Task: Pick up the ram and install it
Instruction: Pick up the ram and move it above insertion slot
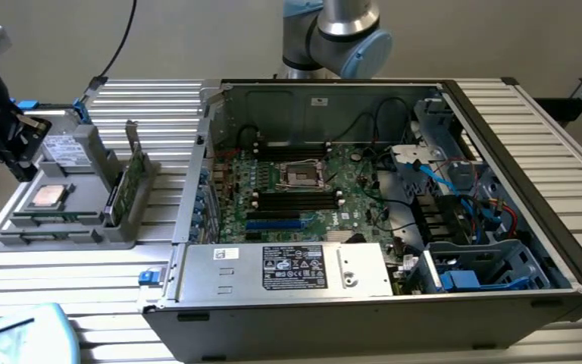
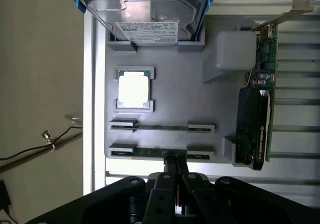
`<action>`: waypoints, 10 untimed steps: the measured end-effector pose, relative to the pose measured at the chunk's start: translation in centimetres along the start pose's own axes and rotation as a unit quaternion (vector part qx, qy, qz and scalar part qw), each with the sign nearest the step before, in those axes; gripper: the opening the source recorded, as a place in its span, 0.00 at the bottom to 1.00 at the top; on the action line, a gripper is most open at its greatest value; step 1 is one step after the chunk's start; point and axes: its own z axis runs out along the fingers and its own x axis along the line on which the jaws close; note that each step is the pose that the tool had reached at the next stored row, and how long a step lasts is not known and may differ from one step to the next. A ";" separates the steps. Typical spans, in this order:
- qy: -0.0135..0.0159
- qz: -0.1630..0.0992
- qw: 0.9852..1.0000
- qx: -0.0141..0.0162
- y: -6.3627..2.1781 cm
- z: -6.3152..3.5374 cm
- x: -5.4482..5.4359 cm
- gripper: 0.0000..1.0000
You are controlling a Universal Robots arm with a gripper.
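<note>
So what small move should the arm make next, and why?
Probably open the fingers. They are shut, held up off the grey tray and lined up with the ram, which sits in its slot with nothing gripping it. Shut fingers could not straddle the thin stick on the way down.

Lit softly and evenly from overhead, fairly bright, with faint, soft-edged shadows. From the exterior view, dim inside the case (image 1: 372, 326), darkest under the far wall and among the cables. Pale sheen on the ribbed counter (image 1: 544, 121) and on the silver power supply (image 1: 281, 269). Through the wrist view, blown out to flat white on the processor (image 2: 133, 90), washed out on the white block (image 2: 235, 51), streaked with glare across the drive (image 2: 145, 4). Near-black and out of focus up close at the claw (image 2: 175, 160). Slightly hazy throughout.
</note>
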 end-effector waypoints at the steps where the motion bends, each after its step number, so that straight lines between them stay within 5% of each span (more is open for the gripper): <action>1: 0.000 0.000 1.000 0.000 0.00 0.00 0.0 0.10; 10: -0.001 -0.008 1.000 0.000 0.04 0.05 0.0 0.10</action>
